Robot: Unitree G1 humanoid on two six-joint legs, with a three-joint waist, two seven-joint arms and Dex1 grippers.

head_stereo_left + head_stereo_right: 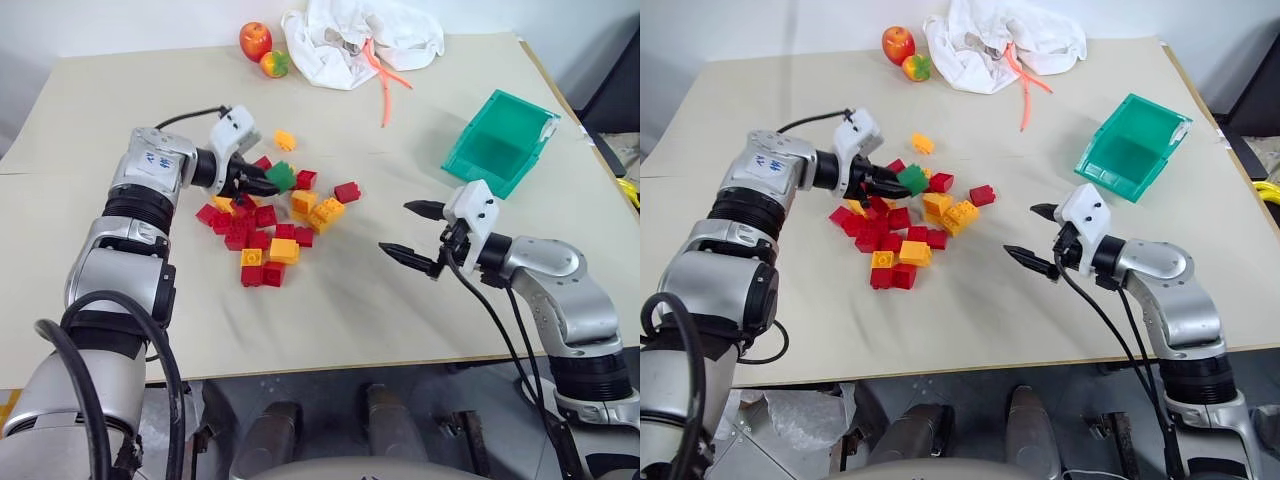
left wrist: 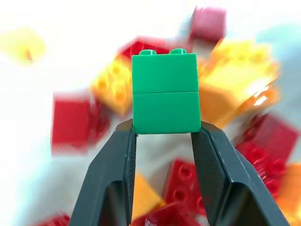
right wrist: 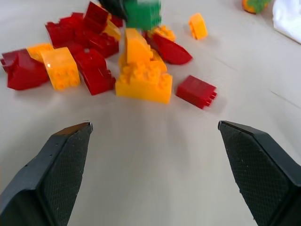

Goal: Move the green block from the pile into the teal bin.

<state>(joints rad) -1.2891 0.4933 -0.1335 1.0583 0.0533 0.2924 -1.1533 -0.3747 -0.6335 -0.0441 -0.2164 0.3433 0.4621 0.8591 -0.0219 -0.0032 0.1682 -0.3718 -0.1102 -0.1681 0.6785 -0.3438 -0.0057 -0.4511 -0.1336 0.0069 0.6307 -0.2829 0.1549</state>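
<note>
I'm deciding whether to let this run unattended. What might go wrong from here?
The left gripper pinches only the bottom edge of the green block, so it may slip out on the way. The teal bin sits tilted beyond the open right gripper, so the carry might bump that arm.

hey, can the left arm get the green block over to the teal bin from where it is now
Probably, though it's a long reach. The left gripper is shut on the green block; the open table to the teal bin looks free, the right gripper nearer.
</note>
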